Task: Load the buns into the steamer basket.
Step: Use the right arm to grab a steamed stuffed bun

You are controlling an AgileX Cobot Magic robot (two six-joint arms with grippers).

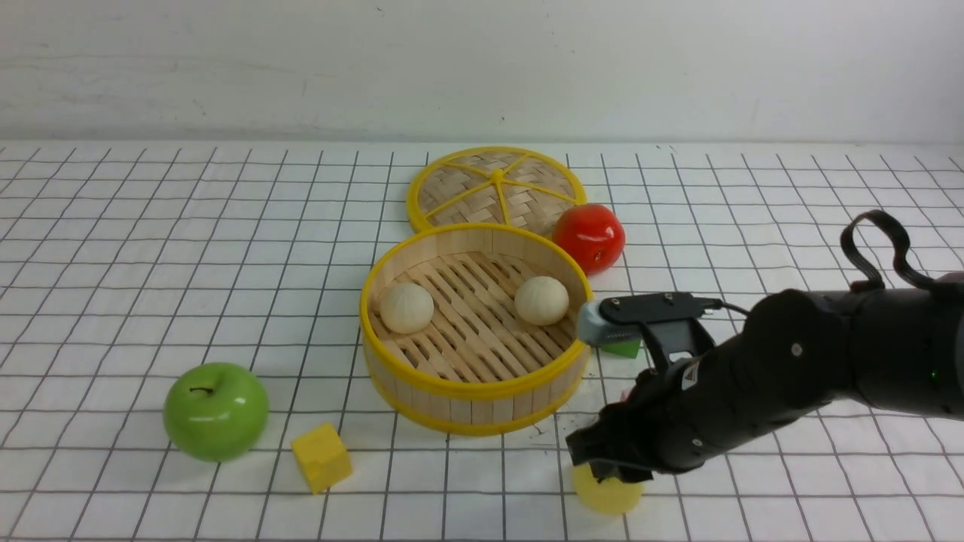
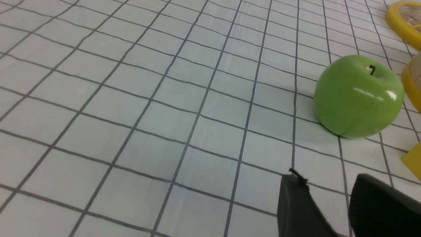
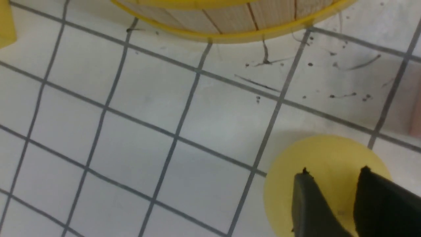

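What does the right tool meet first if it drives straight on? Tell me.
The pale yellow bun: the right tool points down onto it, tips over its top; contact is unclear.

front view looks forward from the robot side, wide, over the table to the wall. left wrist view, low and near, shares the green apple with it. right wrist view, very near, looks down and shares the yellow bun and the steamer basket.

Robot test lab, likely: white surface ruled in black grid, bare white wall, black robot arm, glossy green apple, yellow cube.
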